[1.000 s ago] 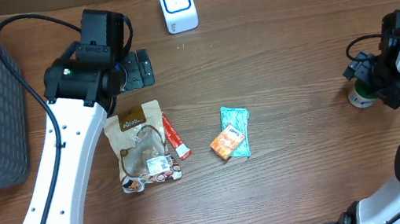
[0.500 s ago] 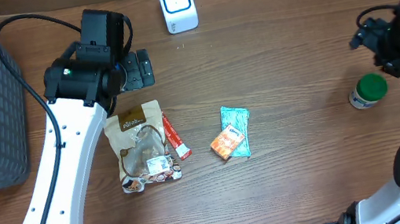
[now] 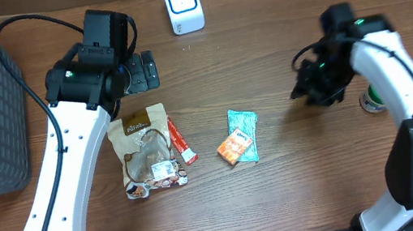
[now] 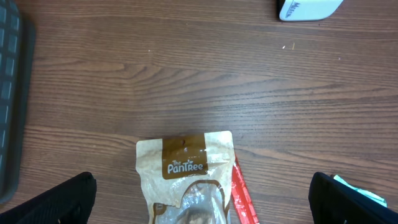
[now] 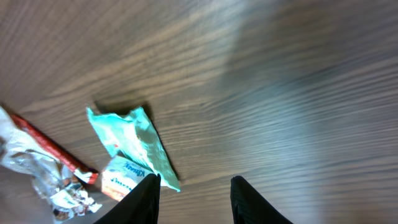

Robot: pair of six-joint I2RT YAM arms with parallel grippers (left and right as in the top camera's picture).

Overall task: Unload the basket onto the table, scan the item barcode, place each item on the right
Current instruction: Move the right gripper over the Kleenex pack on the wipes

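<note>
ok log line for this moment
left fingers: open, empty, by snack bag | right fingers: apart, empty, near teal pack | scanner: far edge, untouched

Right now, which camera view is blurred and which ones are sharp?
Right wrist view: smeared, grain of the table streaked, the teal packet soft. Left wrist view: sharp, the print on the brown pouch readable. Overhead view: sharp except for the blurred right arm, evenly lit.

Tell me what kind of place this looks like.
Likely a mock checkout bench: a wooden table with a white scanner, a snack bag, and a mesh basket at its edge.
</note>
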